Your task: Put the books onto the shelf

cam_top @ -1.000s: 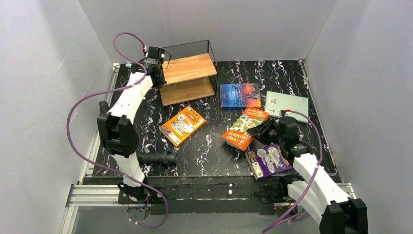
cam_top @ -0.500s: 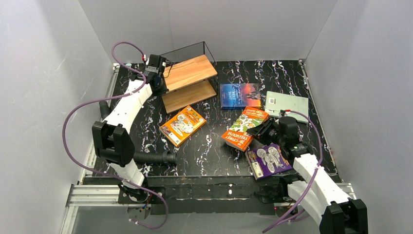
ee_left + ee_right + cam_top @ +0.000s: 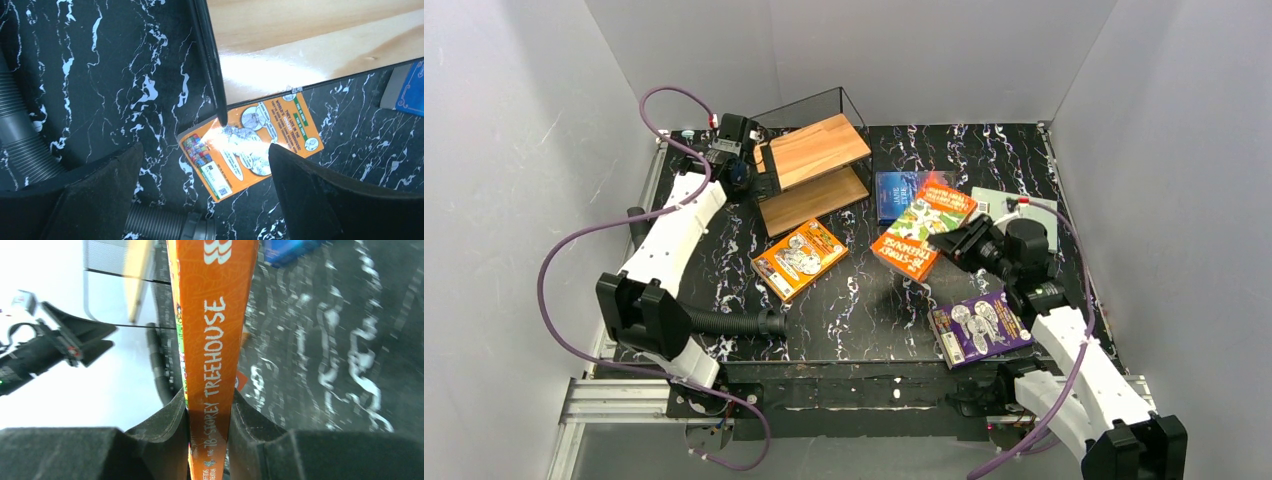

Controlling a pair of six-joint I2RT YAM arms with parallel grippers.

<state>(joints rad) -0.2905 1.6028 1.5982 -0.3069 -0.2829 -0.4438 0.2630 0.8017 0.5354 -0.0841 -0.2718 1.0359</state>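
Note:
The shelf, a black wire rack with two wooden boards, stands at the back left. My left gripper hangs open at its left end; in the left wrist view its jaws stand wide apart, holding nothing, above the shelf's wire frame and the orange cartoon book. My right gripper is shut on the red-green book, held tilted above the table; its fingers pinch the orange spine. The orange cartoon book, blue book, grey-green book and purple book lie flat.
A black corrugated hose lies near the front left of the marbled table. Grey walls close in the left, back and right sides. A purple cable loops beside the left arm.
The left gripper has opened and the shelf's end has swung a little. The right arm has lifted the red-green book up and toward the back, over the blue book.

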